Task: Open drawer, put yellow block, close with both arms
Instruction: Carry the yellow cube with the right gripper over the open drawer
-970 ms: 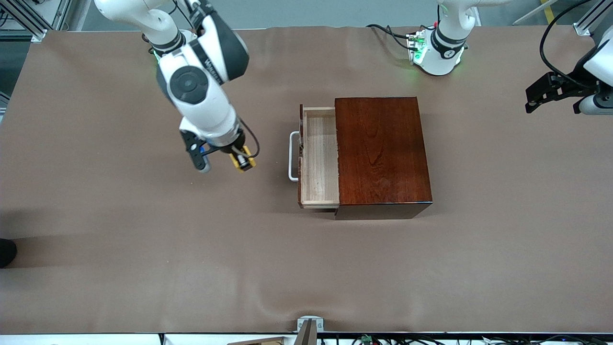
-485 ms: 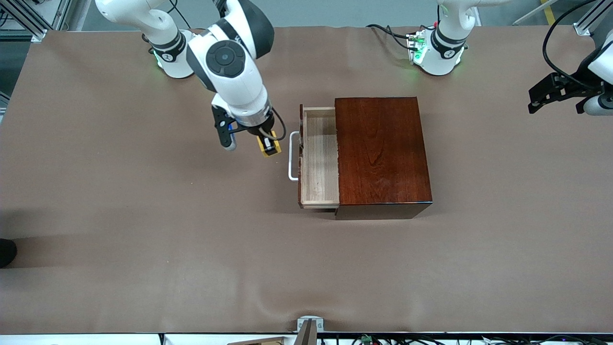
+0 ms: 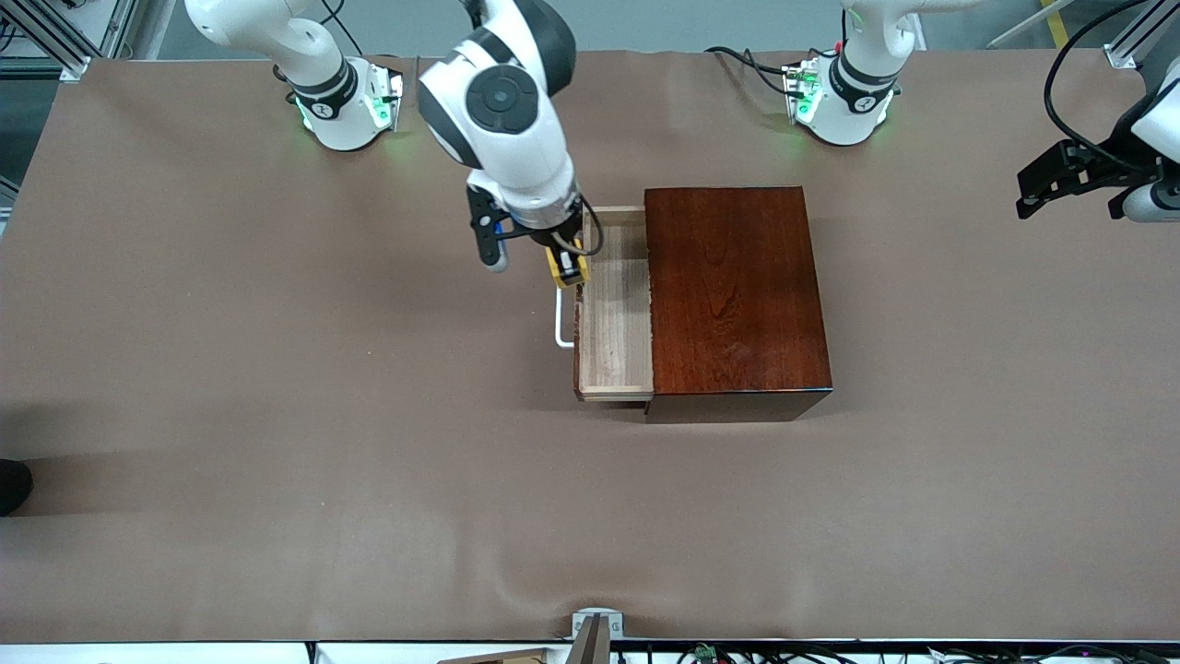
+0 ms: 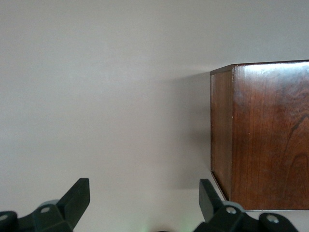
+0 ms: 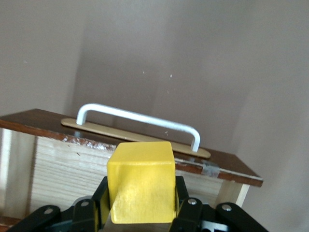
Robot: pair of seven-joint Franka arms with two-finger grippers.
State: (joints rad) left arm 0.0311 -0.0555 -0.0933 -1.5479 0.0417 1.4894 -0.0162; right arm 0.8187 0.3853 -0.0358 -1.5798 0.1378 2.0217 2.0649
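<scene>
Since half a second ago our right gripper (image 3: 566,266) has travelled toward the wooden box (image 3: 733,295) and now hangs over the front edge of the open drawer (image 3: 616,314), above its white handle (image 5: 140,119), pinching the yellow block (image 5: 141,181). Our left gripper (image 4: 145,205) waits with fingers spread, beside the box at the left arm's end of the table (image 3: 277,415).

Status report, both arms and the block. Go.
Right gripper shut on yellow block, over the open drawer's front edge. Left gripper open, waiting at its table end. Drawer bare; nothing in the way.
</scene>
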